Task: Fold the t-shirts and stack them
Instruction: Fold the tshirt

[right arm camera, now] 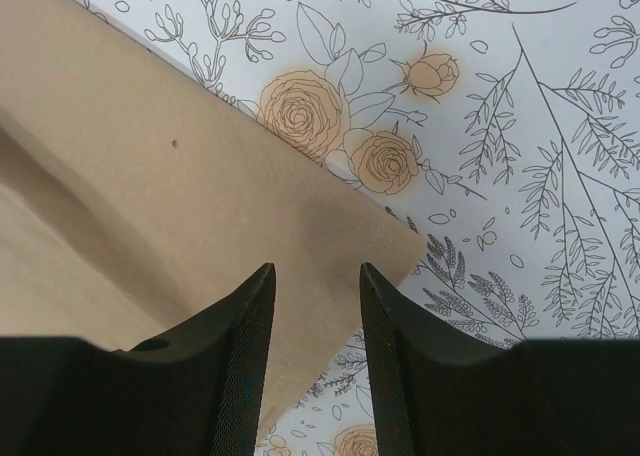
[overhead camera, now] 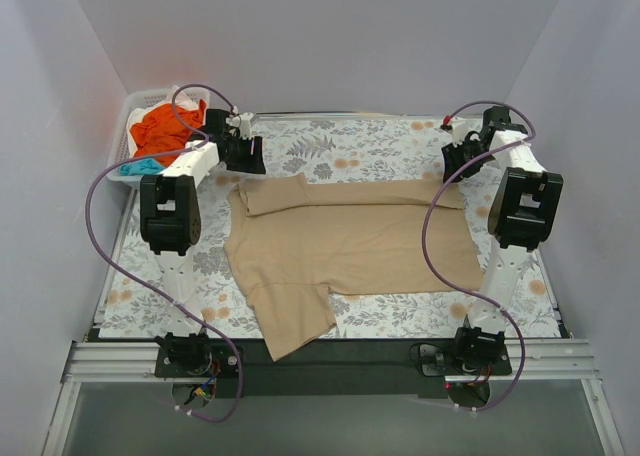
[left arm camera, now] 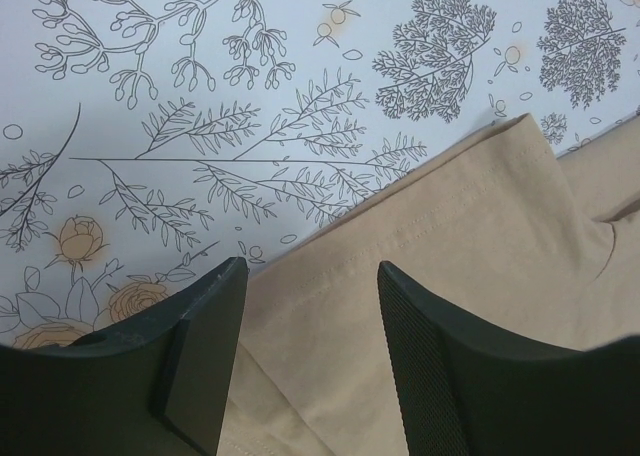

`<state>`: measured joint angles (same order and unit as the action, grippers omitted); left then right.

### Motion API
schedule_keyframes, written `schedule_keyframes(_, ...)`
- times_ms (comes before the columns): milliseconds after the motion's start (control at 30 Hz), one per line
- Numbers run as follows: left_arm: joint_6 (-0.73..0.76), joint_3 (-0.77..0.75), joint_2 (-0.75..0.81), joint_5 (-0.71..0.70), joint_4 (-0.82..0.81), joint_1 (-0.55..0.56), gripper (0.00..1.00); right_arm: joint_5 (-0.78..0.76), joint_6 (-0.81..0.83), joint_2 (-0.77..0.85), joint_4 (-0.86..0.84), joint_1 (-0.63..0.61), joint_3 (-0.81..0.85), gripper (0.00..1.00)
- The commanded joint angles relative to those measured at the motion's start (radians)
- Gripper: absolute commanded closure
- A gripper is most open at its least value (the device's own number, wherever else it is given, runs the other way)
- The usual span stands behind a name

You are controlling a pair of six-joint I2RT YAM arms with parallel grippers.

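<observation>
So the big tan short-sleeved cloth t-shirt is lying spread out on the floral-covered desk. Over its far-left edge the left fingers hang released, and the right fingers are released over the far-right corner. A crumpled orange shirt sits in the white lattice basket.
</observation>
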<state>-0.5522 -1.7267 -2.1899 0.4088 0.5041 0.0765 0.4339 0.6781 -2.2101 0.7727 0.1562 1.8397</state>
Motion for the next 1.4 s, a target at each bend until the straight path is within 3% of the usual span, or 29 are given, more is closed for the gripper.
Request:
schedule_keyframes(0, -0.003, -0.028, -0.002, -0.030, 0.013, 0.011, 0.49, 0.028, -0.014, 0.027, 0.020, -0.004, 0.016, 0.60)
schedule_keyframes(433, -0.006, -0.019, -0.050, -0.177, 0.013, 0.025, 0.49, 0.035, -0.011, 0.039, 0.030, -0.006, 0.010, 0.59)
schedule_keyframes(533, 0.001, -0.028, -0.057, -0.171, 0.031, 0.025, 0.51, 0.029, -0.008, 0.039, 0.031, -0.004, 0.013, 0.59)
schedule_keyframes(700, -0.003, -0.036, -0.035, -0.119, 0.060, 0.025, 0.65, 0.022, -0.009, 0.036, 0.033, -0.004, 0.023, 0.59)
schedule_keyframes(933, -0.017, -0.050, -0.017, -0.097, 0.109, 0.026, 0.65, 0.025, -0.012, 0.038, 0.033, -0.004, 0.030, 0.59)
schedule_keyframes(1033, -0.017, -0.070, -0.024, -0.102, 0.119, 0.026, 0.82, 0.026, -0.014, 0.036, 0.034, -0.004, 0.035, 0.59)
schedule_keyframes(1067, -0.020, -0.071, -0.016, -0.099, 0.114, 0.025, 0.94, 0.025, -0.014, 0.038, 0.036, -0.006, 0.035, 0.59)
schedule_keyframes(1100, -0.020, -0.073, -0.008, -0.094, 0.110, 0.025, 0.99, 0.026, -0.014, 0.039, 0.034, -0.004, 0.035, 0.59)
schedule_keyframes(1367, 0.014, -0.028, 0.128, 0.025, 0.109, 0.026, 1.00, 0.022, 0.000, 0.058, 0.040, -0.004, 0.020, 0.60)
